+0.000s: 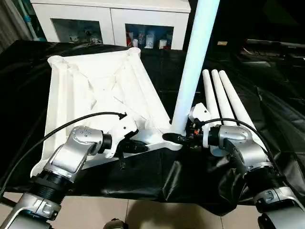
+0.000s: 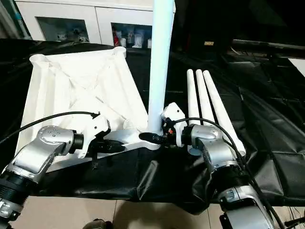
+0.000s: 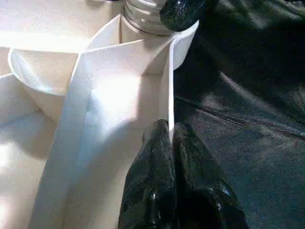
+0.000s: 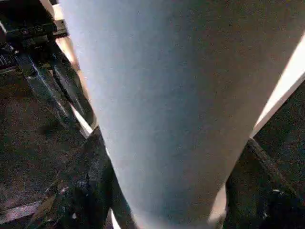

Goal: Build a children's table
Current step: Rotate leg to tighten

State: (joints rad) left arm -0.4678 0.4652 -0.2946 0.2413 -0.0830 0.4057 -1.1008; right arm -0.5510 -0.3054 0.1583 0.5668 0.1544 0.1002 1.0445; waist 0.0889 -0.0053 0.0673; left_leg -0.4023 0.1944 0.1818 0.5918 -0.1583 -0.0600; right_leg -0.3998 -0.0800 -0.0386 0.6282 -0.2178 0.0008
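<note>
The white tabletop (image 1: 95,90) lies upside down on a black cloth, ribbed underside up. One white leg (image 1: 193,62) stands upright in its near right corner socket (image 3: 143,14). My right gripper (image 1: 177,139) is shut around the base of that leg (image 4: 167,95), with a black finger (image 4: 81,186) on each side. My left gripper (image 3: 170,136) is shut on the tabletop's near rim wall (image 3: 169,86), just left of that socket. Three more legs (image 1: 224,95) lie side by side on the cloth to the right.
A white glass-door cabinet (image 1: 114,19) stands behind the table. The black cloth (image 1: 200,181) hangs over the near edge above a tiled floor. Empty round sockets show at the tabletop's far left corner (image 1: 56,60) and far right corner (image 1: 133,51).
</note>
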